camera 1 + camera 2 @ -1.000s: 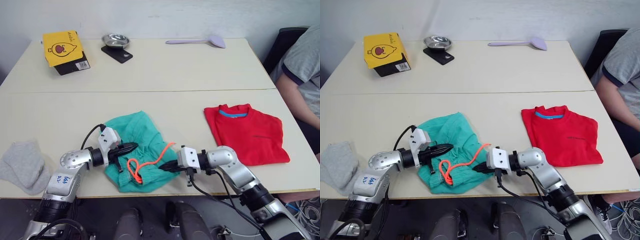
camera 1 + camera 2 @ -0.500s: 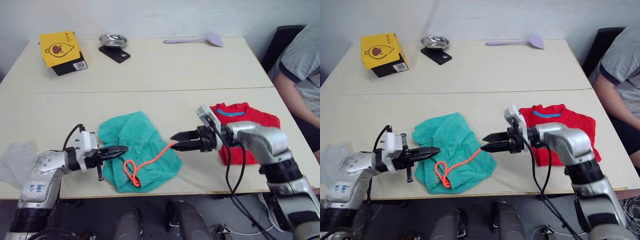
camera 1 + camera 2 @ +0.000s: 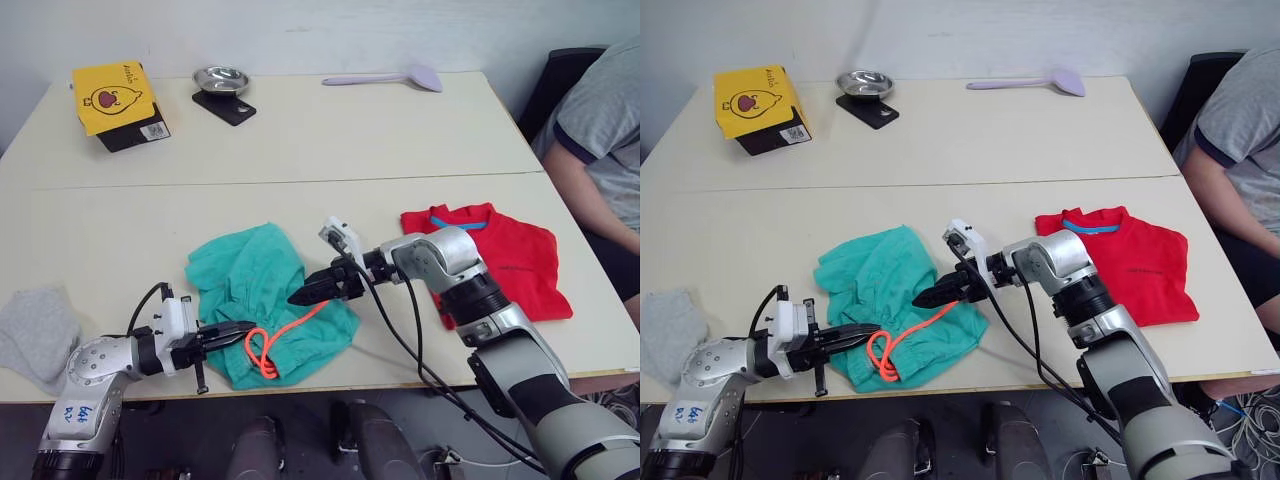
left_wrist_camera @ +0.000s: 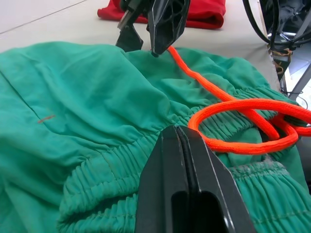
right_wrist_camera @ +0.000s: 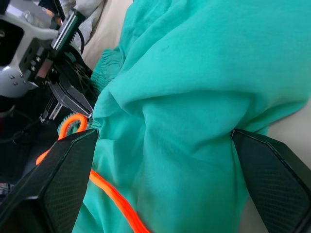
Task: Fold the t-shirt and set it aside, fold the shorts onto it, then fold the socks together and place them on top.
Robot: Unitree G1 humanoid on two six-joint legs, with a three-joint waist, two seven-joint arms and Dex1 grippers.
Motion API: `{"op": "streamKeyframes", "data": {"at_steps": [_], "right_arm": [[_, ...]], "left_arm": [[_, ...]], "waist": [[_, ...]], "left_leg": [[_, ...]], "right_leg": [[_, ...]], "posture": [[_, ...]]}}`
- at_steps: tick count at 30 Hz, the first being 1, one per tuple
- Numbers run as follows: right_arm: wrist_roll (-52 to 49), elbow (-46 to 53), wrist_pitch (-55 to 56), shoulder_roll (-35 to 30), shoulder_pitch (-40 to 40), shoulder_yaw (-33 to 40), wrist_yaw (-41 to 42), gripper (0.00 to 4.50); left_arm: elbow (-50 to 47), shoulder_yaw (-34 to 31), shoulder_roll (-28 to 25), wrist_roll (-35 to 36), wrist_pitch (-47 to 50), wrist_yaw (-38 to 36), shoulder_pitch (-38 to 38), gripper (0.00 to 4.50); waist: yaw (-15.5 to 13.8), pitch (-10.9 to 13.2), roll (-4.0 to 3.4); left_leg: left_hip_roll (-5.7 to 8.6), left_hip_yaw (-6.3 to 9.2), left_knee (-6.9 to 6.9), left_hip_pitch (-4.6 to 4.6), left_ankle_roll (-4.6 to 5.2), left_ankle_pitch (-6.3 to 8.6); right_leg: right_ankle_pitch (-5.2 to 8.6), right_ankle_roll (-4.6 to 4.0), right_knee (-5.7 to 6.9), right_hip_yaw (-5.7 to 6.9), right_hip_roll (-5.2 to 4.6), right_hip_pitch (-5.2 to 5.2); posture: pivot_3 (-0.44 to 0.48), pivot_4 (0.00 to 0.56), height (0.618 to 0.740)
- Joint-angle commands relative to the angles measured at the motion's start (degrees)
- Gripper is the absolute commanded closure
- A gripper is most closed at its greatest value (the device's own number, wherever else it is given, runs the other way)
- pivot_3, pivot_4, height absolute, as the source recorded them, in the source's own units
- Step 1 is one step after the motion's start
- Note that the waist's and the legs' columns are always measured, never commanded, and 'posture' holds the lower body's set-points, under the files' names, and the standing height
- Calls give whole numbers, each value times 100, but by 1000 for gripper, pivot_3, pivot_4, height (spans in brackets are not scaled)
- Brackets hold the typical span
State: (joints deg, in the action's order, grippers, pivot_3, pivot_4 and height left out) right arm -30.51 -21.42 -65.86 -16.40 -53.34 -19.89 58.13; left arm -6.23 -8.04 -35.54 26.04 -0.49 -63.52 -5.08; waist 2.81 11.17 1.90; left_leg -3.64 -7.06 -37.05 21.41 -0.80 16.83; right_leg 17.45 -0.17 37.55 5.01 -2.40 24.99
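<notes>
Since before, our right hand (image 3: pixel 300 296) has swung in, spread over the shorts (image 3: pixel 262 285) near the desk's (image 3: pixel 330 140) front edge, our left hand (image 4: pixel 181 145) pressed together, risking snagging the drawstring (image 3: pixel 285 335).

Yellow cardboard box (image 3: pixel 111 90) on a black base, small round metal bowl (image 3: pixel 221 79) on a black slab, lilac plastic spoon (image 3: pixel 384 78): far side of beige table (image 3: pixel 330 135). Seated person in grey shirt (image 3: pixel 598 120): right edge.

Table (image 3: pixel 300 150): shorts (image 3: pixel 255 285), t-shirt (image 3: pixel 505 260), socks (image 3: pixel 35 330), box (image 3: pixel 108 95), spoon (image 3: pixel 385 78).
</notes>
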Motion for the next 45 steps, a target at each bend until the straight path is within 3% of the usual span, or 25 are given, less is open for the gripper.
{"op": "streamKeyframes", "data": {"at_steps": [1, 10, 24, 27, 33, 38, 45], "right_arm": [[113, -314, -129, 115, -42, 3, -5, 41], [155, -230, -87, -468, -406, 90, 600, 41], [793, -1089, 157, 734, -538, -407, 611, 41], [820, -1105, 96, 858, -493, -277, 502, 643], [643, -1068, -212, 635, -510, 313, 403, 2863], [266, -375, -883, 292, -397, 745, 293, 4500], [-418, 1225, -2085, -613, -250, 1355, 15, 4500]], "left_arm": [[-112, -145, -15, 30, -162, 29, -106, 4500], [-94, -299, -3, 21, -386, 68, -293, 4500], [-220, -209, 86, -56, -531, 168, -443, 4500], [-220, -261, 85, -26, -503, 212, -489, 4500], [-329, -362, 10, 294, -186, 181, -510, 4500], [-976, -704, 70, 1167, 677, 677, -291, 3267], [-1702, -919, -159, 1610, 1208, 773, -169, 937]], "waist": [[34, 0, -1], [37, 1, -2], [195, -2, -5], [213, -3, -5], [183, -3, -5], [145, -2, -6], [111, -1, -8]], "left_leg": [[0, 0, 1, -1, 0, 0], [2, -1, 2, 13, 2, 3], [-2, -3, 7, 4, -5, -1], [-2, -3, 11, 4, -6, 0], [0, -3, 13, 10, -7, 0], [1, -1, 11, 18, -5, 1], [3, -1, 13, 28, -4, 2]], "right_leg": [[0, 0, 1, 0, 0, -1], [0, 0, -8, 0, -3, 9], [0, 0, 3, 0, 0, 11], [0, -1, 2, -1, 0, 12], [1, -2, -2, -1, -3, 16], [1, -2, -4, -1, -7, 19], [1, -1, -11, -1, -4, 27]], "posture": [[0, 150, 740], [0, 150, 740], [0, 150, 740], [0, 150, 740], [0, 150, 740], [0, 150, 740], [0, 150, 740]]}}
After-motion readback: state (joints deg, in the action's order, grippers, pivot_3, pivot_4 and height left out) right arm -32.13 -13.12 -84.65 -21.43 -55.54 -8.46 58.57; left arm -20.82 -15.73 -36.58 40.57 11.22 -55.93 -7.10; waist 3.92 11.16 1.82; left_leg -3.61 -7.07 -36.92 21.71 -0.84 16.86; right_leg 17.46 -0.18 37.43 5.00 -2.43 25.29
